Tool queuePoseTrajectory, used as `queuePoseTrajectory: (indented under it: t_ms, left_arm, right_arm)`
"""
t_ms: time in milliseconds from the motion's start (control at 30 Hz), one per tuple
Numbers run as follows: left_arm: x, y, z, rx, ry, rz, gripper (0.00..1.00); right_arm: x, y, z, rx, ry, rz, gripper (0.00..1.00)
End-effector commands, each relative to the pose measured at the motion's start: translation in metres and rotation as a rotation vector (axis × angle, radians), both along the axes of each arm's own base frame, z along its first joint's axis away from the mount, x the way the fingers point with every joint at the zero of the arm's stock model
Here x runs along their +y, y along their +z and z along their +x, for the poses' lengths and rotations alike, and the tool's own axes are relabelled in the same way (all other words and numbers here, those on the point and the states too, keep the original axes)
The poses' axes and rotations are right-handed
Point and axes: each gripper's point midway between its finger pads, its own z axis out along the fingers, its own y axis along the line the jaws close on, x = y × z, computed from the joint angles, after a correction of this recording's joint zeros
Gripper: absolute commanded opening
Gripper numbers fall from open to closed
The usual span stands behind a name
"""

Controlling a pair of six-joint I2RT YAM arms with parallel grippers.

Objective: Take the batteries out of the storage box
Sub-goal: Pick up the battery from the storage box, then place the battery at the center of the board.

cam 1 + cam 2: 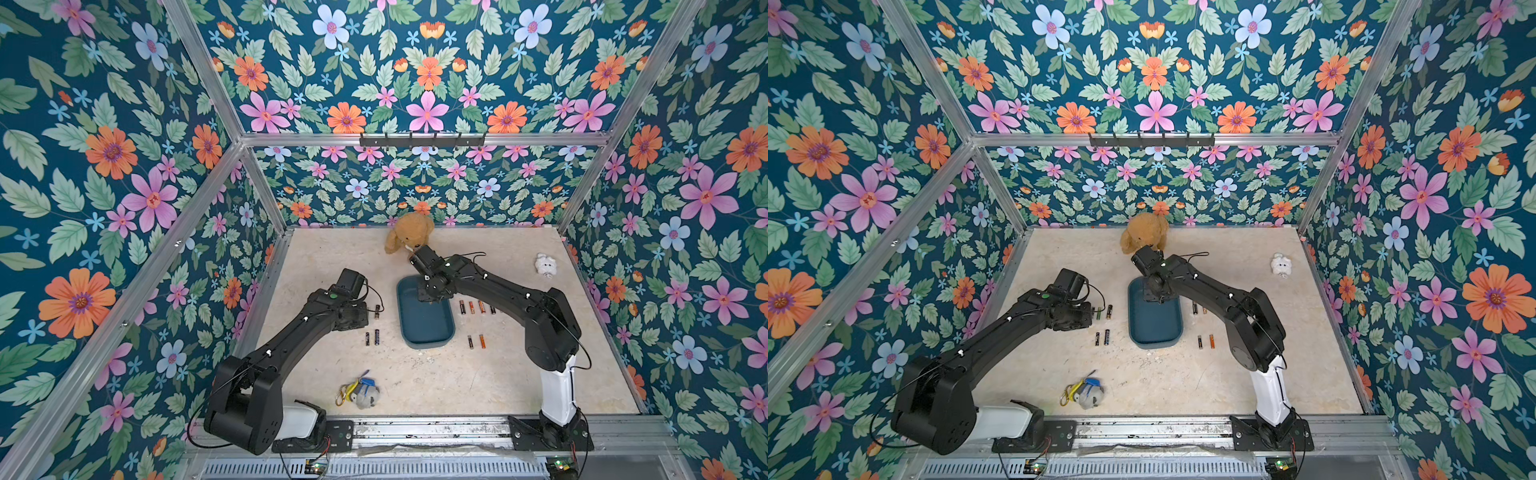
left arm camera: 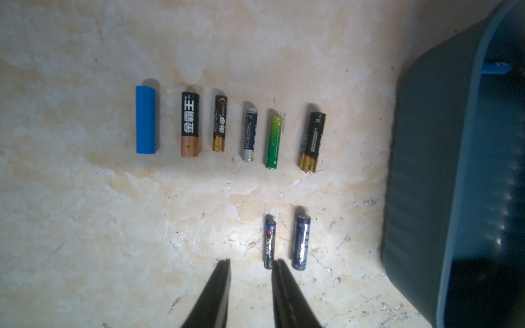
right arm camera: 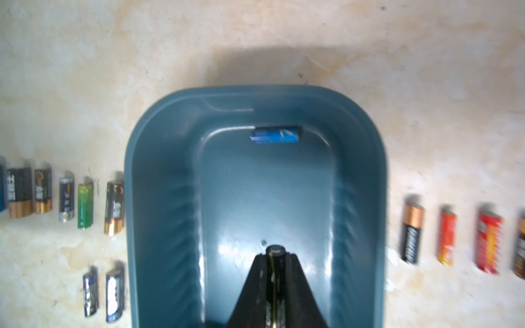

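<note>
Black fingers of the right gripper (image 3: 275,257) are pressed tight on a black battery (image 3: 274,274). It sticks out past their tips and points the same way they do. Under it we see the floor of the storage box (image 3: 159,198), so this battery is not out yet. Straight ahead of the tips, by the short end wall, lies one blue battery (image 3: 275,135), turned sideways across the box. We think the right arm is the nearer one for it. The left gripper (image 2: 250,262) hangs over the table (image 2: 85,213) beside the box, its fingers a little apart with nothing between them. The other batteries (image 2: 190,125) lie on the table in rows on both sides of the box.
</note>
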Motion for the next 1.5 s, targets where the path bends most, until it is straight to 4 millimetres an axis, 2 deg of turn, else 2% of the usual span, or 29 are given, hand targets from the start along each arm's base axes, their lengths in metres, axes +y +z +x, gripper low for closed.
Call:
queuePoseTrajectory:
  t_ms: [0,100,267,333,500,600,833,1100,1467]
  left_arm:
    - [0.002,0.002,-0.001,0.006,0.002,0.010,0.31]
    - [0.001,0.002,-0.001,0.003,0.003,0.005,0.31]
    - [0.000,0.002,0.001,0.000,0.001,-0.002,0.31]
    - [-0.001,0.001,0.001,0.004,0.001,0.000,0.31]
    - [-0.002,-0.002,0.002,0.010,-0.001,-0.002,0.31]
    - [-0.003,-0.003,0.003,0.012,-0.003,-0.004,0.31]
    - [-0.002,-0.004,0.003,0.016,-0.001,-0.001,0.31]
    - [-0.002,-0.009,0.001,0.028,0.000,0.003,0.31]
    - [-0.004,-0.013,0.003,0.036,-0.005,0.002,0.31]
  right_arm:
    - [-0.026,0.010,-0.007,-0.031,-0.030,-0.046,0.12]
    - [-0.053,0.011,-0.019,-0.034,-0.053,-0.070,0.13]
    - [-0.106,-0.005,-0.046,-0.006,-0.110,-0.139,0.13]
    - [-0.122,-0.002,-0.055,-0.017,-0.135,-0.128,0.13]
    - [-0.166,-0.021,-0.075,0.002,-0.198,-0.163,0.13]
    - [-0.183,-0.034,-0.084,0.022,-0.217,-0.185,0.13]
    - [-0.194,-0.055,-0.089,0.021,-0.210,-0.194,0.13]
    - [-0.189,-0.076,-0.089,0.050,-0.168,-0.183,0.14]
    - [-0.182,-0.089,-0.089,0.084,-0.139,-0.179,0.14]
